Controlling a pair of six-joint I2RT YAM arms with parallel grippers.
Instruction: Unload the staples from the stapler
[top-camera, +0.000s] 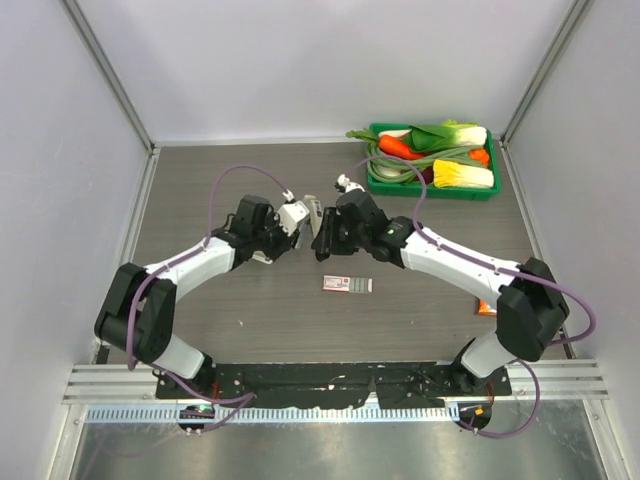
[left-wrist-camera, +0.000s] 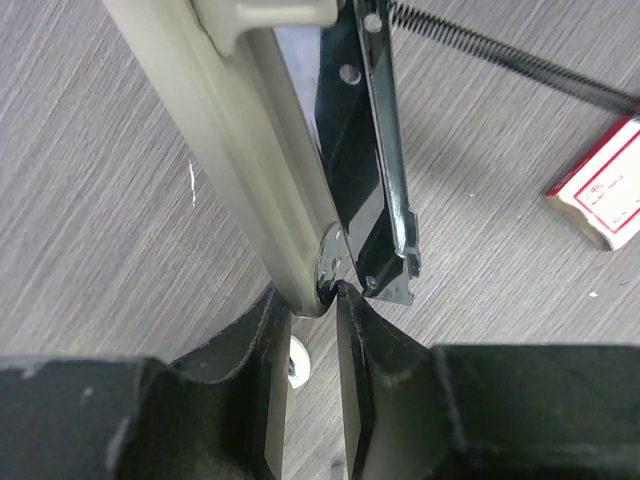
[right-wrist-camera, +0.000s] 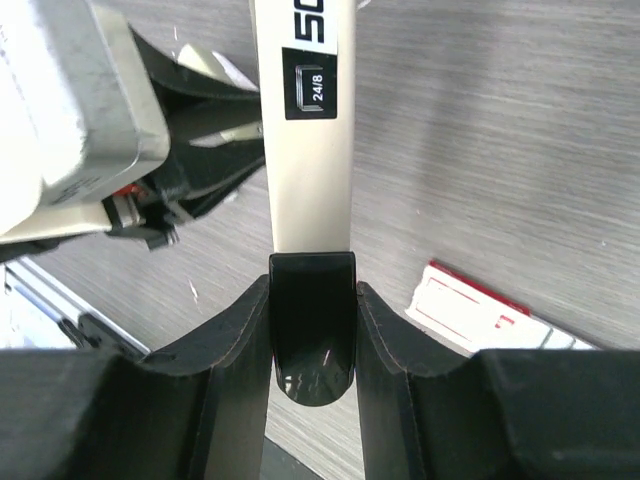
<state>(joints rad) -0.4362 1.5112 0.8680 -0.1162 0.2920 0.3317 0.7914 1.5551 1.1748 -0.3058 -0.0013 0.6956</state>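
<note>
Table is dark grey wood-grain, matte, and fills the floor of a booth with plain white walls at 9, 12 and 3 o'clock and aluminium posts in the far corners. At 6 o'clock a black base plate carries both arms, with an aluminium rail and a bare metal sheet in front of it. The stapler is off the surface, held between the two grippers just toward 12 o'clock of the table centre. The left gripper is clenched on the stapler's hinge end; its wrist view shows the fingers pinching the metal pivot, the stapler swung open, the olive-grey top at 11 o'clock, the black and silver magazine at 12 and a thin spring running out to 2 o'clock. The right gripper is grasping the stapler too; in its wrist view the fingers sit tight on both sides of the top's black end, and the top carries a "24/8" label. A pink-and-white box lies flat on the table at 5 o'clock of the stapler, apart from both arms. A green tray of toy vegetables sits at 1 o'clock by the back wall. A small orange item shows at 4 o'clock, partly hidden by the right arm.
</note>
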